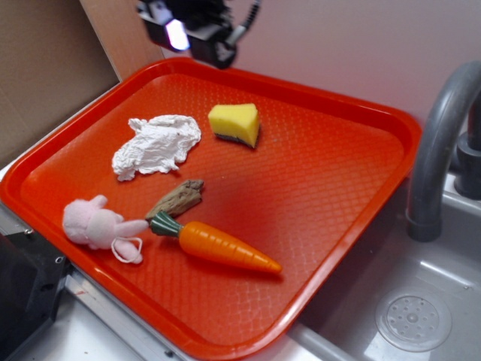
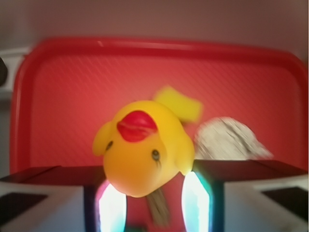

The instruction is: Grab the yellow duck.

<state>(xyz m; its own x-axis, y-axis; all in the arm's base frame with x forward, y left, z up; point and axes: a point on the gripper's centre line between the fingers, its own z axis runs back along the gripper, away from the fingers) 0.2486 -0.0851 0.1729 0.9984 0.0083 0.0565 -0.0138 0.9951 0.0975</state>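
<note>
Exterior view: bright, even light, soft shadows on the glossy orange-red plastic tray (image 1: 338,173). Wrist view: blurred throughout, with glowing gripper finger (image 2: 112,208) lights.

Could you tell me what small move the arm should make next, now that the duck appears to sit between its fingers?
Probably hold the grip and rise slightly. In the wrist view the yellow duck is wedged between the gripper fingers, already well above the red tray. The sponge and the crumpled white cloth lie below.

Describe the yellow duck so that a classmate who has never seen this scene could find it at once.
Look above the far edge of the red tray, where the gripper is raised. The yellow duck sits gripped between its fingers. Unlike the wedge-shaped yellow sponge on the tray, it is rounded, with a red beak and eyes.
</note>
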